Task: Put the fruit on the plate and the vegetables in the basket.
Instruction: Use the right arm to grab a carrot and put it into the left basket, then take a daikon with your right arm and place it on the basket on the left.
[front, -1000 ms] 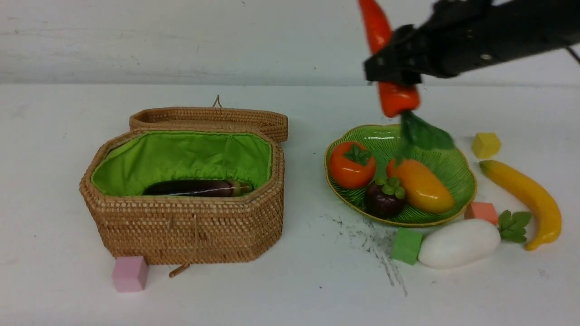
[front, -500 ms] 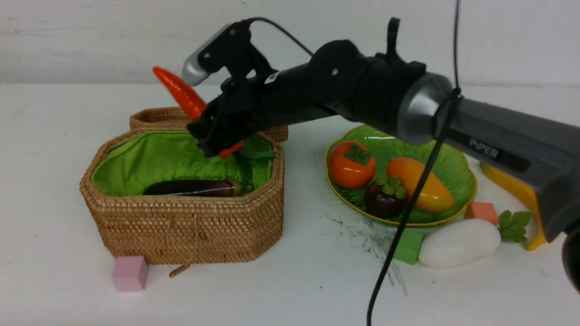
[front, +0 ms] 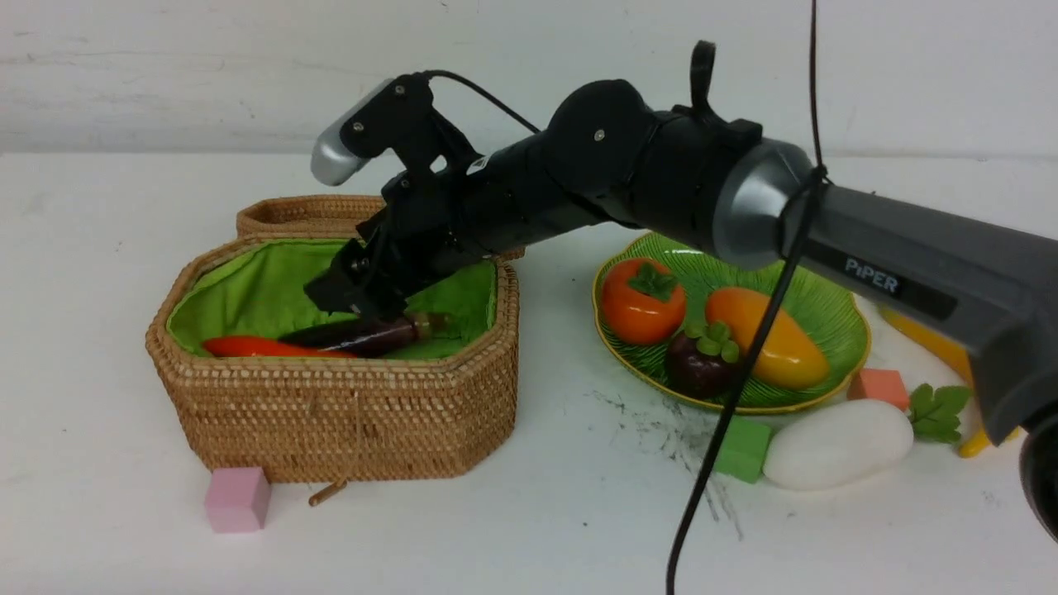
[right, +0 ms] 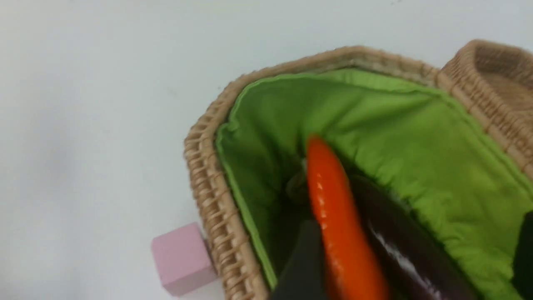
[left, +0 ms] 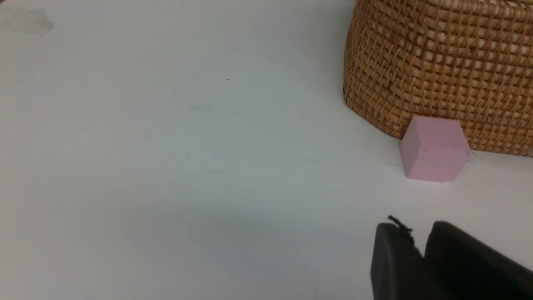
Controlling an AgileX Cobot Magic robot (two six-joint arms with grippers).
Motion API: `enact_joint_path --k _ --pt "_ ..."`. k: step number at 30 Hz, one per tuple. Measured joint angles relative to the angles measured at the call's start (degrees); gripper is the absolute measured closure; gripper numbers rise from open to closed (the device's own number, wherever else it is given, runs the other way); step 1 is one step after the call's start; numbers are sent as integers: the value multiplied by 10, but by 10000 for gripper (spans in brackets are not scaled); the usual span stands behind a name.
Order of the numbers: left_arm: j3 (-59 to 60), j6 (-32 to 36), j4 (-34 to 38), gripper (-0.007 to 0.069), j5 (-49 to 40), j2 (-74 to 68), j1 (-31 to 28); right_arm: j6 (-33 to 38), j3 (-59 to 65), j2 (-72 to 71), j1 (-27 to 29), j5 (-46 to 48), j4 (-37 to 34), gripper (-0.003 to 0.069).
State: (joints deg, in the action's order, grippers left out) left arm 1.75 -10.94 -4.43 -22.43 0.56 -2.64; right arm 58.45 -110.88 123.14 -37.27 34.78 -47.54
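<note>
My right gripper [front: 355,297] [right: 412,266] reaches into the wicker basket [front: 331,413] [right: 208,166], open with its fingers spread wide. The red-orange pepper [front: 256,347] [right: 337,225] lies loose on the green lining beside the dark purple eggplant [front: 364,335] [right: 399,254]. On the green plate [front: 702,248] sit the persimmon [front: 642,299], mangosteen [front: 702,362] and mango [front: 769,339]. The white radish [front: 835,442] lies on the table in front of the plate. The banana [front: 917,326] is mostly hidden behind my right arm. My left gripper [left: 416,233] hovers low near the basket's outer wall [left: 441,62], slightly open and empty.
A pink cube [front: 237,498] [left: 433,150] [right: 181,258] rests against the basket's front left corner. A green cube [front: 742,448] and a salmon cube [front: 878,384] flank the radish. The basket's lid [front: 314,213] lies open behind it. A black cable [front: 727,413] hangs across the plate.
My right arm swung left from above the plate to the basket with the pepper. Its jaws opened and the pepper now lies inside next to the eggplant.
</note>
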Motion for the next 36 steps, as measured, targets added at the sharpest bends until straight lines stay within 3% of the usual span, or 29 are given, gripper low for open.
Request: enact_joint_path --k 5,12,16,19,25,29,36 --pt "0 0 0 514 0 0 0 -2 0 -41 23 42 4 -14" --pt "0 0 0 514 0 0 0 -21 -1 -152 106 203 19 83" --pt "0 0 0 514 0 0 0 -28 7 -218 165 293 78 120" --pt "0 0 0 514 0 0 0 -23 46 -266 198 300 124 127" --pt "0 0 0 514 0 0 0 74 300 -390 272 212 266 130" --pt "0 0 0 514 0 0 0 155 484 -400 290 96 358 130" --pt "0 0 0 514 0 0 0 211 597 -372 290 -55 392 130"
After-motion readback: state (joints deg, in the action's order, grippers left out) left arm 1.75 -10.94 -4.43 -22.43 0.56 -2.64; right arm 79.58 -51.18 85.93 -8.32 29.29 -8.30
